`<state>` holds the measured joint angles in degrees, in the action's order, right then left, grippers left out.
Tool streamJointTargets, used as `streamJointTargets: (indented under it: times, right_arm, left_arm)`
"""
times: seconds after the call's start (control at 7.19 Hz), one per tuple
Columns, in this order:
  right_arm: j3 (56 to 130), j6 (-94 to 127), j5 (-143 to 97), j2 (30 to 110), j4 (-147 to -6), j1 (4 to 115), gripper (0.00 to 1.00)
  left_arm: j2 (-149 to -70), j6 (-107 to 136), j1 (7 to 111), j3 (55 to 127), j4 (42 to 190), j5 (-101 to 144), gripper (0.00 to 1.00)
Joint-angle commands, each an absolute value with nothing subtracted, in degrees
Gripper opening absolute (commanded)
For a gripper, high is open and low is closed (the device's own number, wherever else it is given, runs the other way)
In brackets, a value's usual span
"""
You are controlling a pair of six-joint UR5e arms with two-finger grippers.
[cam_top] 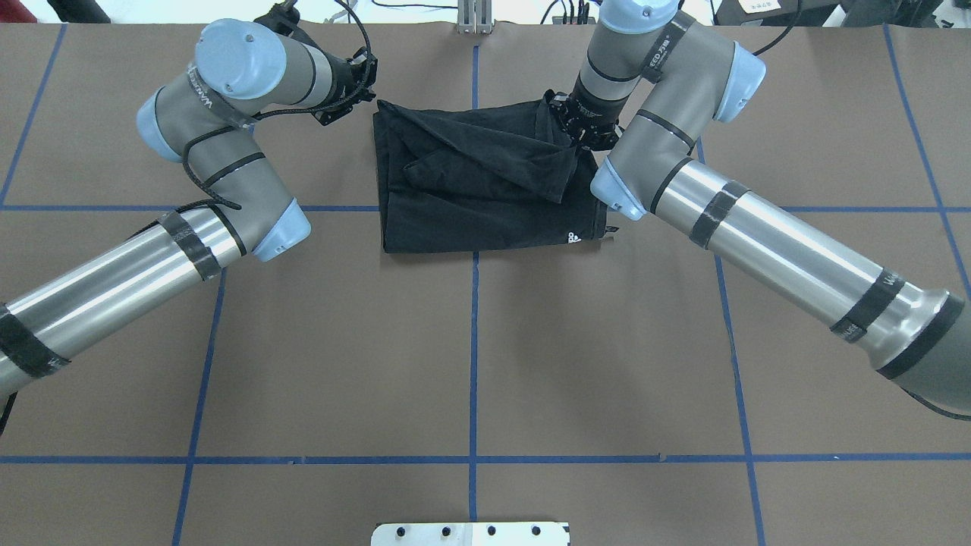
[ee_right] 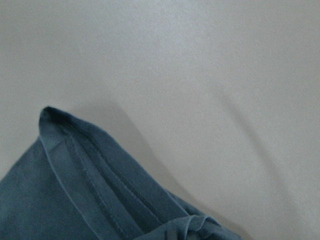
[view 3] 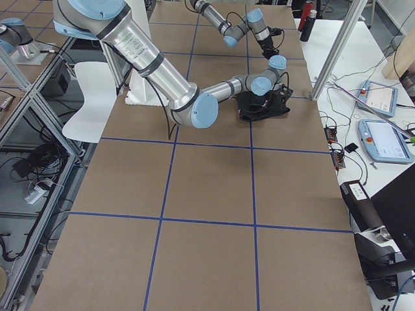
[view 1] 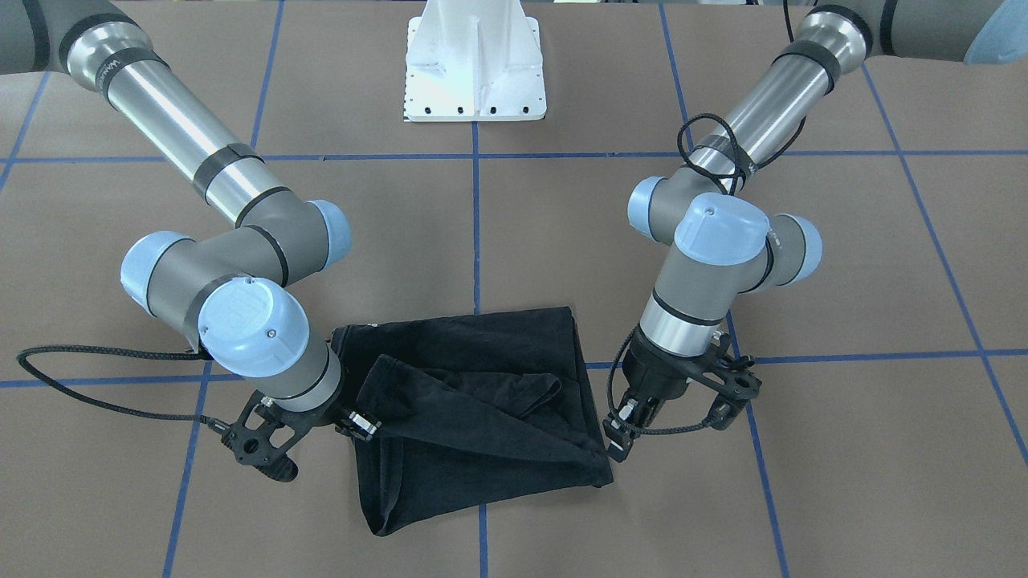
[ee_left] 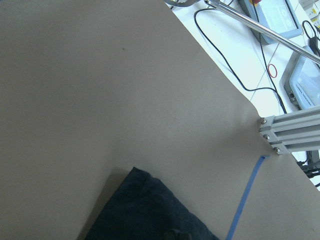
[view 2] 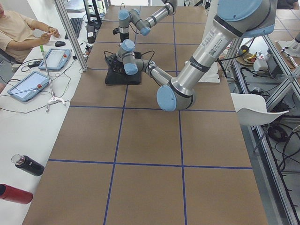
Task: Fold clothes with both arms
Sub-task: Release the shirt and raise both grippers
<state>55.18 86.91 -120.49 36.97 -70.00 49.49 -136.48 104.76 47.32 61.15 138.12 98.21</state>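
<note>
Black short-sleeved T-shirt [view 1: 482, 385] lies loosely folded on my brown desk [view 1: 843, 449]. I see the right tool [view 1: 368, 425] clamped on its fold. The left tool [view 1: 618, 440] sits beside its corner, and I can't tell its grip.

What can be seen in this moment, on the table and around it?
T-shirt: one, black, roughly folded, on the table between the grippers.
Table: one, brown with a blue tape grid.
Pedestal base: one, white, at the robot's table edge.
Touchscreen pendants: two, grey, on the white side bench.
Bottles: two, one black and one red, on the bench.
Chair: one, white, beside the table.
Person: one, seated at the bench.
Arms: two, grey with light-blue caps; left arm, right arm.
Grippers: two, black; left gripper beside a shirt corner, grip unclear; right gripper at the opposite edge, grip unclear.
</note>
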Motion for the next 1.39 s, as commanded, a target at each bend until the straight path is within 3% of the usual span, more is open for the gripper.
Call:
streamJointTargets:
  times: [0.0, 0.28, 0.56, 0.83, 1.25]
  right_arm:
    - [51.85, 84.03, -123.72, 33.41, -69.69, 53.33, 1.00]
    - [56.04, 84.81, -125.58, 33.83, -70.48, 53.96, 1.00]
    - [67.20, 88.30, -122.63, 39.53, -73.39, 49.86, 1.00]
    - [69.68, 92.20, -114.73, 41.21, -73.30, 44.23, 0.01]
    - [70.74, 91.67, -111.45, 41.14, -73.65, 40.17, 0.00]
  left_arm:
    - [-137.55, 103.36, 48.60, 58.18, 139.92, 96.59, 0.57]
    - [-137.20, 103.19, 49.13, 58.80, 140.10, 96.85, 0.57]
    - [-135.02, 100.30, 51.40, 62.64, 139.31, 99.56, 0.56]
    - [-131.15, 95.82, 54.39, 66.08, 139.22, 104.48, 0.55]
    - [-129.46, 95.71, 54.93, 66.18, 140.01, 105.38, 0.55]
